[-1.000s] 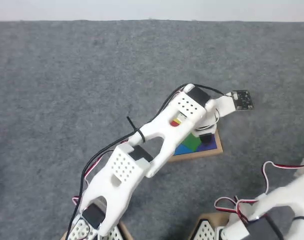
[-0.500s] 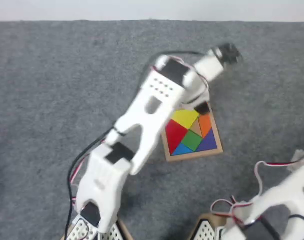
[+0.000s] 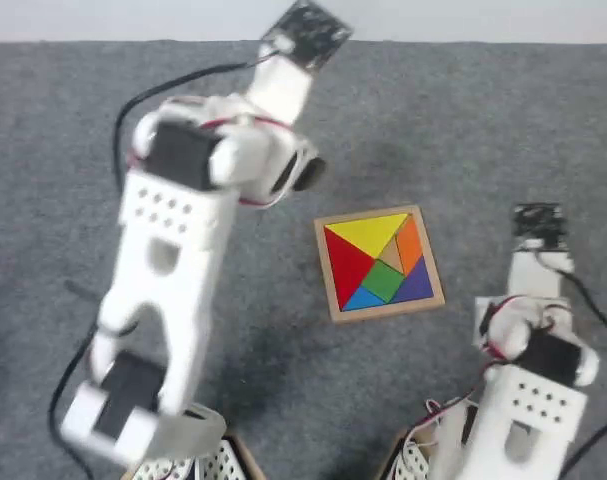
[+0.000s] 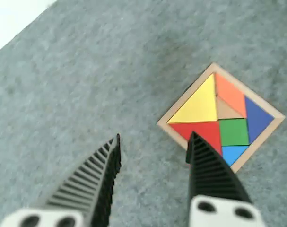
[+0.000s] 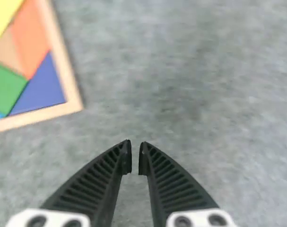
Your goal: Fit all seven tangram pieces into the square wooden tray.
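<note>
The square wooden tray (image 3: 387,309) lies on the grey carpet, right of centre. It holds a yellow triangle (image 3: 371,234), a red triangle (image 3: 347,268), an orange piece (image 3: 411,243), a tan piece (image 3: 390,256), a green square (image 3: 384,280), a purple-blue triangle (image 3: 417,283) and a light blue triangle (image 3: 364,298), packed flush. My left gripper (image 4: 152,139) hangs open and empty well above the carpet beside the tray (image 4: 162,124). My right gripper (image 5: 134,143) is shut and empty over bare carpet, just off the tray's corner (image 5: 71,80).
The left arm (image 3: 173,250) rises tall over the left half of the table. The right arm (image 3: 528,370) stands at the lower right near the tray. Grey carpet covers the whole table, with a pale wall at the far edge.
The left arm has lifted off the tray and swung back to the left, uncovering all the pieces. The right arm has risen and turned toward the tray's right side.
</note>
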